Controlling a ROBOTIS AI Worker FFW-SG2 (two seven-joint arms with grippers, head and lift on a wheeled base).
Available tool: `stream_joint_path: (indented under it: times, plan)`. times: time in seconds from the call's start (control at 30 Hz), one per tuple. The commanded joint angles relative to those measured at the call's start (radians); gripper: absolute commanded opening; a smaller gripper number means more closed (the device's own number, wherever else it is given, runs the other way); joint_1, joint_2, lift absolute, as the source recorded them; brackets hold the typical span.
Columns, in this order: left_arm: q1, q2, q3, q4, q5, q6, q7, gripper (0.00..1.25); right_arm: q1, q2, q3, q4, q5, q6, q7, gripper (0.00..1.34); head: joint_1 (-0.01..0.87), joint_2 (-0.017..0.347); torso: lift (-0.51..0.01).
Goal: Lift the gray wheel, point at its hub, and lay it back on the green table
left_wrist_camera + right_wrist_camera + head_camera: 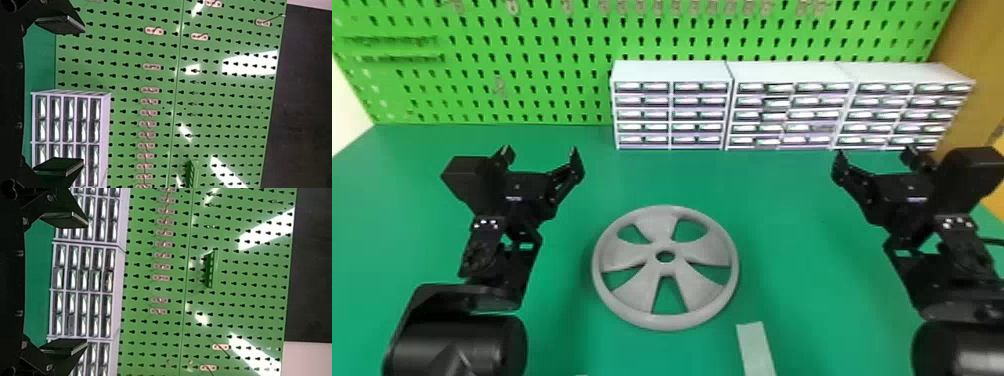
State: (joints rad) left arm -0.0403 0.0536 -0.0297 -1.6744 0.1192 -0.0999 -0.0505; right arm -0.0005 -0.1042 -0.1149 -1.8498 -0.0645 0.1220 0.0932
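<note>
The gray wheel (654, 300) lies flat on the green worktop (792, 225), well in from its far edge. Just beside it, on the near right side, is a pale strip (756, 347). The left tool (541, 152) and the right tool (874, 152) hang on either side beyond the wheel, each with fingers spread apart. White drawer cabinets (672, 71) line the far edge toward its right corner, before a green pegboard (532, 31) bearing hooks (152, 30).
</note>
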Motion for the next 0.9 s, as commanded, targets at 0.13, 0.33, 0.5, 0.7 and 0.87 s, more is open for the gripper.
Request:
stream_joint_path:
  times: [0.13, 0.33, 0.5, 0.7, 0.87]
  plan:
    - [-0.004, -0.001, -0.007, -0.002, -0.004, 0.006, 0.0, 1.15, -0.007, -0.006, 0.015, 0.0, -0.002, 0.013, 0.0, 1.11, 0.692, 0.048, -0.093]
    - [-0.004, -0.001, -0.003, -0.005, -0.01, 0.014, 0.0, 1.15, -0.01, -0.014, 0.024, 0.0, -0.009, 0.024, 0.0, 1.11, 0.692, 0.048, -0.093]
    - [-0.003, -0.006, 0.005, -0.011, -0.016, 0.014, 0.0, 1.15, -0.01, -0.014, 0.024, 0.0, -0.011, 0.028, 0.0, 1.11, 0.692, 0.048, -0.093]
    - [-0.001, -0.008, 0.02, -0.018, -0.021, 0.014, 0.0, 1.15, -0.015, -0.015, 0.027, 0.0, -0.014, 0.039, 0.0, 1.11, 0.692, 0.048, -0.093]
    - [0.004, -0.009, 0.022, -0.019, -0.026, 0.014, 0.003, 1.15, -0.012, -0.015, 0.029, -0.003, -0.015, 0.041, 0.0, 1.11, 0.692, 0.048, -0.093]
